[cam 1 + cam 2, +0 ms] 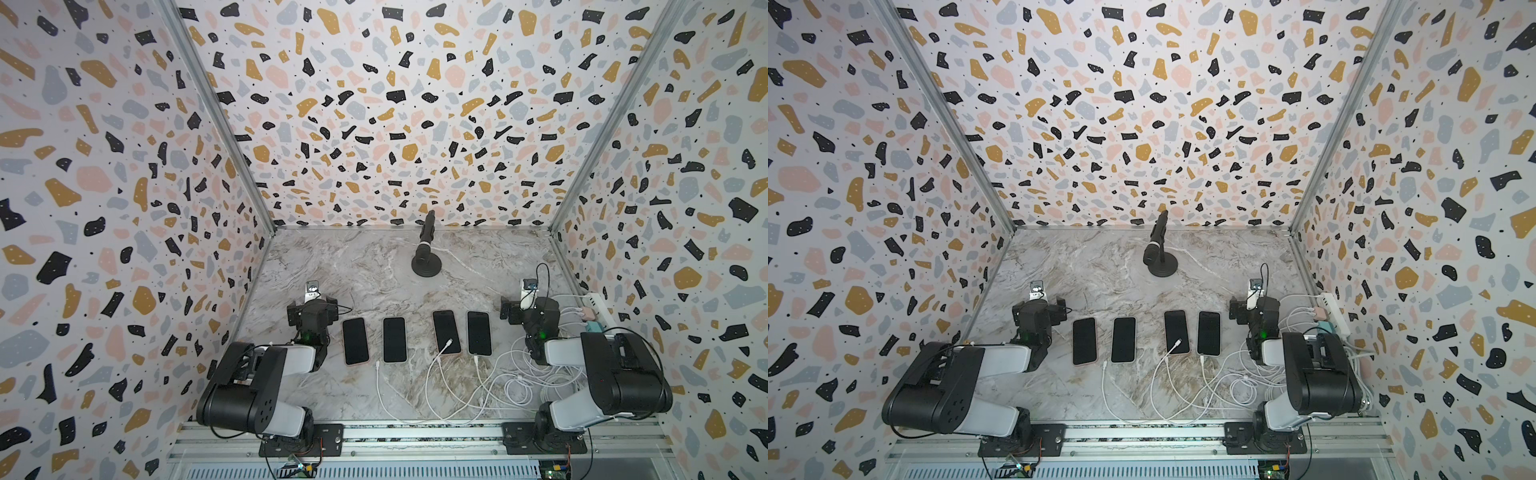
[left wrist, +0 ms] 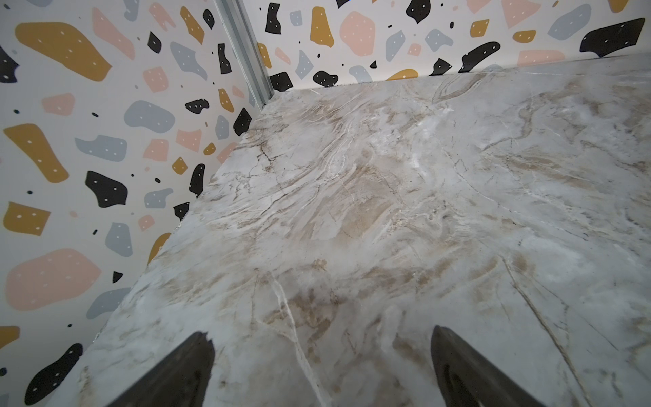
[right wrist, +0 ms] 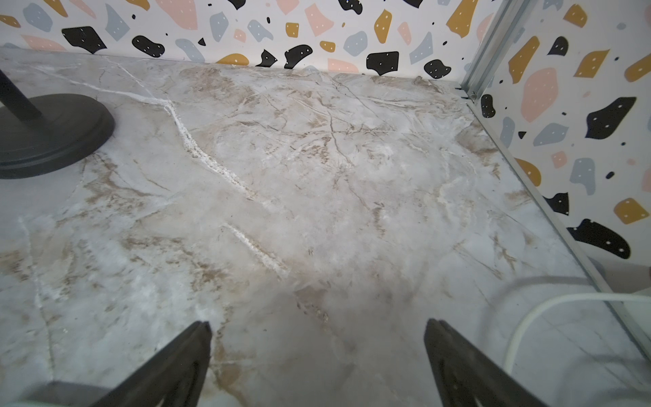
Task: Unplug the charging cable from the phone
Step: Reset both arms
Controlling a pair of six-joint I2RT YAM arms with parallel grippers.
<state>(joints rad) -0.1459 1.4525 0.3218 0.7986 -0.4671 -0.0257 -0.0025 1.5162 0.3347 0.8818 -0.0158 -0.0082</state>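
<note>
Phones (image 1: 394,339) in a row on your desk (image 1: 374,266), white cable (image 1: 476,360) meeting the near end of the rightmost phone (image 1: 479,333), your left fingers (image 2: 183,370) and right fingers (image 3: 458,366) both spread wide, gripping nothing

Tabletop (image 1: 374,266): I read marble-look sheet, smooth, soft sheen. Walls (image 1: 104,187): printed terrazzo pattern, matt, flat. Corner posts (image 1: 217,112) and front rail (image 1: 415,441): bare silvery metal, brushed look. Phones (image 1: 394,339): glossy black glass faces. Cable (image 3: 519,329): white, smooth, plastic-coated. Stand base (image 3: 53,137): matt black, I can't tell metal or plastic. Arm shells (image 1: 237,390): black and pale grey hard plastic, semi-matt to my eye.
</note>
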